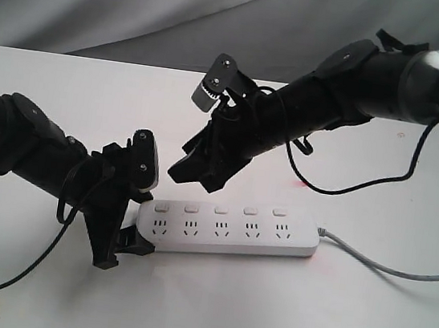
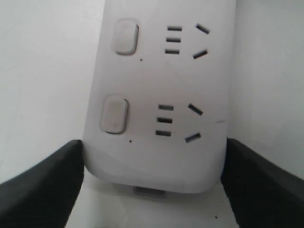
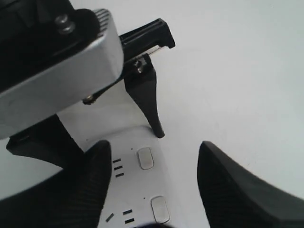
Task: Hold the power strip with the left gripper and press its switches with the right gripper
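Left tool (image 1: 125, 253) is clenching the power strip (image 1: 231, 230) by its end, toward the surface's (image 1: 304, 321) left side; right tool (image 1: 192, 178) is hovering released above the switches (image 1: 191, 208).

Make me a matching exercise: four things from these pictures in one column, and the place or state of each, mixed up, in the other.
1 left gripper
2 right gripper
3 cord
4 switches

A grey, runs to the right edge of the exterior view
B open, above the strip
C white, five in a row
D fingers at both sides of the strip's end

Pairs: 1-D, 2-B, 3-A, 4-C
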Controlling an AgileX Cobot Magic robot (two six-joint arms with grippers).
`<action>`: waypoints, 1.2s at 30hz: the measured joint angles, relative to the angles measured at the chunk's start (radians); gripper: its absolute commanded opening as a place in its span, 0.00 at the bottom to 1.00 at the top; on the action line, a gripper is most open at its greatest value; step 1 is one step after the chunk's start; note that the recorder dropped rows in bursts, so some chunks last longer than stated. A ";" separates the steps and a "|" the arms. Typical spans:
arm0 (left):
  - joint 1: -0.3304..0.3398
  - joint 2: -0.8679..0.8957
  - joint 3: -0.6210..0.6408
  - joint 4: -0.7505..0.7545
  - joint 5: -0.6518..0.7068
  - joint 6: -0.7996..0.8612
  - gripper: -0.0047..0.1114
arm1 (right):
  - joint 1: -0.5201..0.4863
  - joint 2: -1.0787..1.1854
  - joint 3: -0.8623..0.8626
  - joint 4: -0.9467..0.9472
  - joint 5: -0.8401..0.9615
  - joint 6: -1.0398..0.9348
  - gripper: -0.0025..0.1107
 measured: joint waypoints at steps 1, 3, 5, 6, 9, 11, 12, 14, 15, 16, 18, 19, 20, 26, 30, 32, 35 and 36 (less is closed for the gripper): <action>0.000 0.000 0.000 0.000 0.000 0.000 0.52 | 0.005 0.007 0.000 0.001 -0.009 0.000 0.48; 0.000 0.000 0.000 0.000 0.000 0.000 0.52 | 0.014 0.023 0.000 0.002 -0.030 0.000 0.48; 0.000 0.000 0.000 0.000 0.000 0.000 0.52 | 0.023 0.039 0.000 0.005 -0.046 0.000 0.48; 0.000 0.000 0.000 0.000 0.000 0.000 0.52 | 0.023 0.043 0.000 0.005 -0.048 0.000 0.48; 0.000 0.000 0.000 0.000 0.000 0.000 0.52 | 0.034 0.060 0.000 0.017 -0.060 -0.023 0.48; 0.000 0.000 0.000 0.000 0.000 0.000 0.52 | 0.040 0.065 0.000 0.033 -0.060 -0.049 0.48; 0.000 0.000 0.000 0.000 0.000 0.000 0.52 | 0.042 0.068 0.000 0.037 -0.063 -0.060 0.48; 0.000 0.000 0.000 0.000 0.000 0.000 0.52 | 0.046 0.071 0.000 0.043 -0.072 -0.074 0.48; 0.000 0.000 0.000 0.000 0.000 0.000 0.52 | 0.050 0.072 0.000 0.045 -0.081 -0.079 0.48; 0.000 0.000 0.000 0.000 0.000 0.000 0.52 | 0.053 0.074 0.000 0.047 -0.090 -0.087 0.48; 0.000 0.000 0.000 0.000 0.000 0.000 0.52 | 0.055 0.074 0.000 0.060 -0.104 -0.106 0.48; 0.000 0.000 0.000 0.000 0.000 0.000 0.52 | 0.055 0.074 0.000 0.065 -0.112 -0.118 0.48; 0.000 0.000 0.000 0.000 0.000 0.000 0.52 | 0.055 0.074 0.000 0.068 -0.116 -0.123 0.48; 0.000 0.000 0.000 0.000 0.000 0.000 0.52 | 0.057 0.096 0.000 0.080 -0.121 -0.160 0.48; 0.000 0.000 0.000 0.000 0.000 0.000 0.52 | 0.072 0.115 0.000 0.088 -0.140 -0.179 0.48; 0.000 0.000 0.000 0.000 0.000 0.000 0.52 | 0.076 0.121 0.000 0.092 -0.145 -0.183 0.48; 0.000 0.000 0.000 0.000 0.000 0.000 0.52 | 0.081 0.133 0.000 0.096 -0.149 -0.187 0.48; 0.000 0.000 0.000 0.000 0.000 0.000 0.52 | 0.081 0.136 0.000 0.096 -0.155 -0.187 0.48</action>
